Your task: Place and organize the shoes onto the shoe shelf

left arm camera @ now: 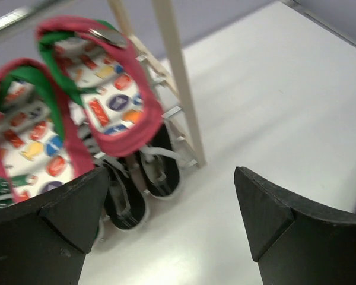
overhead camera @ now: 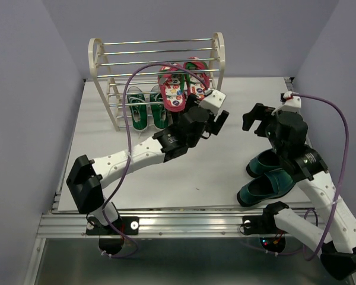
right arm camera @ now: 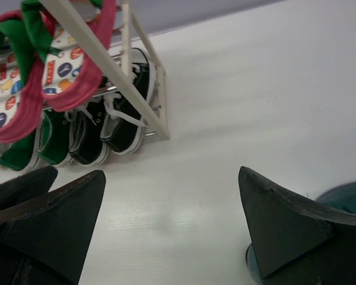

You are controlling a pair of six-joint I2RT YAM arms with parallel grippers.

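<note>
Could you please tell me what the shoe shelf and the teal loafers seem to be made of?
Shoe shelf: cream side frames look like smooth plastic; the thin bars gleam like chromed metal. Teal loafers: glossy, probably patent or synthetic leather, judging by the highlights on them.

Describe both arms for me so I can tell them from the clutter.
Both match: the left arm and right arm have white links dotted with small holes, joined by black joints. A purple cable loops along each, up to a white camera block at the wrist. The jaws are matte black wedges.
</note>
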